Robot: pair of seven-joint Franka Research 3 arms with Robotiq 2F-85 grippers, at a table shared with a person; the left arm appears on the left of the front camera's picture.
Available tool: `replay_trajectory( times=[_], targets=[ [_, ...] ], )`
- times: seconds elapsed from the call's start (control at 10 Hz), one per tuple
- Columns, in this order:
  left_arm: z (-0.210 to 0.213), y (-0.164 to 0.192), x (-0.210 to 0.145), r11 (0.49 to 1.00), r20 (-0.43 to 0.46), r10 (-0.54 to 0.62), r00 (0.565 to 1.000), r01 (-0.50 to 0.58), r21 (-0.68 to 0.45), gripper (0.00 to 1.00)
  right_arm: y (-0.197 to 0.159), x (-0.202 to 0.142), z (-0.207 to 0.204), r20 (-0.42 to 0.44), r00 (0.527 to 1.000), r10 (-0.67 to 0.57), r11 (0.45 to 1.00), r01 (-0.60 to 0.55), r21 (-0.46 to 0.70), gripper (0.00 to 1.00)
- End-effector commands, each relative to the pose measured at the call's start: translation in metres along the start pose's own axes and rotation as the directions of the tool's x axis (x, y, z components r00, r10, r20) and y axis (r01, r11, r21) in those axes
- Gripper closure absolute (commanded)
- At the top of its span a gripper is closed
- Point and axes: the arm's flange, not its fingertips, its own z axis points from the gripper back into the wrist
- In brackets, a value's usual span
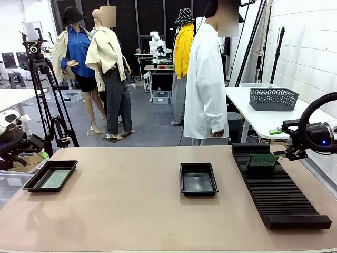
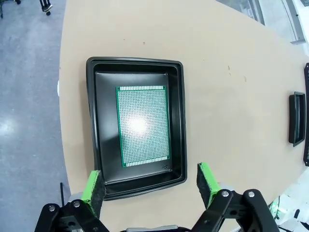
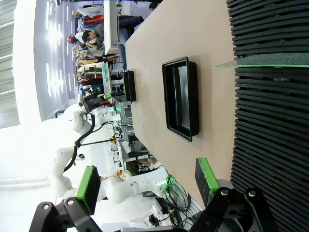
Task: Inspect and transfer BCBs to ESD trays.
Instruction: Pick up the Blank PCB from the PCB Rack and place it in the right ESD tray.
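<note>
A green BCB (image 2: pixel 143 124) lies flat in the left ESD tray (image 2: pixel 177 121), with my left gripper (image 2: pixel 149 186) open above the tray's near rim and holding nothing. In the front view that tray (image 1: pixel 32 183) sits at the table's left, beside my left gripper (image 1: pixel 37 150). A second ESD tray (image 1: pixel 198 191) sits mid-table with nothing in it. Another BCB (image 1: pixel 263 159) stands on edge in the ribbed rack (image 1: pixel 276 195). My right gripper (image 1: pixel 279 143) hovers open just right of that board. From the right wrist, the board (image 3: pixel 260 60) is edge-on, well ahead of the open gripper (image 3: pixel 146 182).
A person in a white coat (image 1: pixel 205 84) stands at the far side, hands down. A dark mesh basket (image 1: pixel 273 98) sits on a side table at the right. A camera tripod (image 1: pixel 45 105) stands off the table's left corner.
</note>
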Motion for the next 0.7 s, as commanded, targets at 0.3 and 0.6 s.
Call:
replay_trajectory(
  times=[0.3,0.6],
  targets=[
    [0.0012,0.0009,0.0024,1.0,-0.003,0.0,1.0,0.0,-0.005,0.0,0.0007,-0.003,-0.002,0.009,1.0,-0.005,1.0,0.005,-0.009,0.0],
    [0.0,0.0,0.0,1.0,0.0,0.0,1.0,0.0,0.0,0.0,0.0007,-0.003,-0.002,0.009,1.0,-0.005,1.0,0.005,-0.009,0.0]
  ],
)
